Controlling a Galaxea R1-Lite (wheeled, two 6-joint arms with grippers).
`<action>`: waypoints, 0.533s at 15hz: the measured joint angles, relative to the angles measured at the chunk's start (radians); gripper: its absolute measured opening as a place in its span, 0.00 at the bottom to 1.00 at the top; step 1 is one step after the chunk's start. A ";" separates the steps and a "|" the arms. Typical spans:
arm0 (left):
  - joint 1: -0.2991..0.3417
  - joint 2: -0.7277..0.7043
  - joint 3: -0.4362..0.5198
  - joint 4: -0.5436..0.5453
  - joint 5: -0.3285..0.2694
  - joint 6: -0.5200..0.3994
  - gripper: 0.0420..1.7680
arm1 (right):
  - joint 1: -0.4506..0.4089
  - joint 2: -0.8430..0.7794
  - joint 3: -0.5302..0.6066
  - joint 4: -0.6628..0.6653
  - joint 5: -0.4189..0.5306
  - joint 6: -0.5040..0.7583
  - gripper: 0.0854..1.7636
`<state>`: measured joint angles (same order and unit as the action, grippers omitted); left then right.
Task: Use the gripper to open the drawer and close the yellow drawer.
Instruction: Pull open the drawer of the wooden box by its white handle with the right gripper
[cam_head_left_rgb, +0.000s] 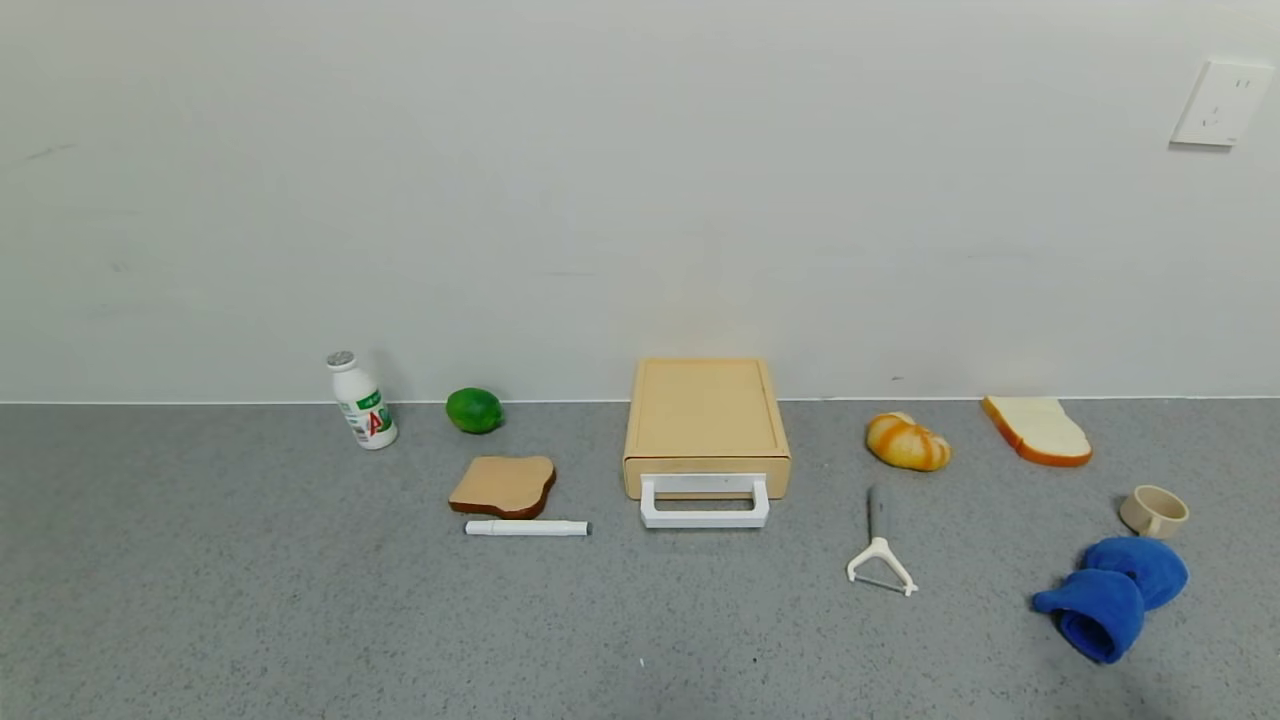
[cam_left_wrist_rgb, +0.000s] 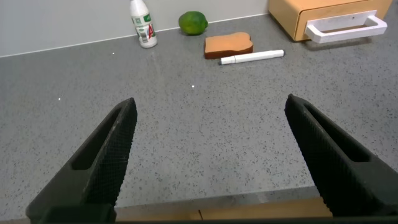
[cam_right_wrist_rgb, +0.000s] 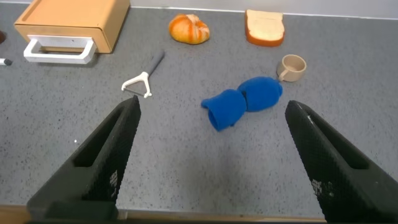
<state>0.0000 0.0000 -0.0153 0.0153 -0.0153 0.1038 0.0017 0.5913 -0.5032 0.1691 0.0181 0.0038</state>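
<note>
The pale yellow-tan drawer (cam_head_left_rgb: 706, 420) sits shut in its low casing against the back wall at the table's middle, its white loop handle (cam_head_left_rgb: 705, 503) facing me. It also shows in the left wrist view (cam_left_wrist_rgb: 326, 15) and the right wrist view (cam_right_wrist_rgb: 71, 22). Neither arm shows in the head view. My left gripper (cam_left_wrist_rgb: 210, 107) is open and empty over bare table near the front edge. My right gripper (cam_right_wrist_rgb: 213, 109) is open and empty, hovering near the front edge with a blue cloth (cam_right_wrist_rgb: 242, 102) beyond it.
Left of the drawer are a white bottle (cam_head_left_rgb: 362, 401), a green lime (cam_head_left_rgb: 474, 410), a brown toast slice (cam_head_left_rgb: 503, 486) and a white marker (cam_head_left_rgb: 527, 527). To its right are a peeler (cam_head_left_rgb: 879, 560), a bun (cam_head_left_rgb: 906, 442), white bread (cam_head_left_rgb: 1038, 430), a beige cup (cam_head_left_rgb: 1154, 511) and the blue cloth (cam_head_left_rgb: 1112, 595).
</note>
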 joint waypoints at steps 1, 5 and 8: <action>0.000 0.000 0.000 0.000 0.000 0.000 0.97 | 0.006 0.085 -0.051 0.001 0.001 0.000 0.97; 0.000 0.000 0.000 0.000 0.000 0.000 0.97 | 0.067 0.399 -0.233 0.001 0.001 0.003 0.97; 0.000 0.000 0.000 0.000 0.001 0.000 0.97 | 0.149 0.609 -0.357 0.000 -0.001 0.007 0.97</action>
<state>0.0000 0.0000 -0.0153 0.0149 -0.0147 0.1038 0.1504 1.2006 -0.8602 0.1694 0.0168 0.0104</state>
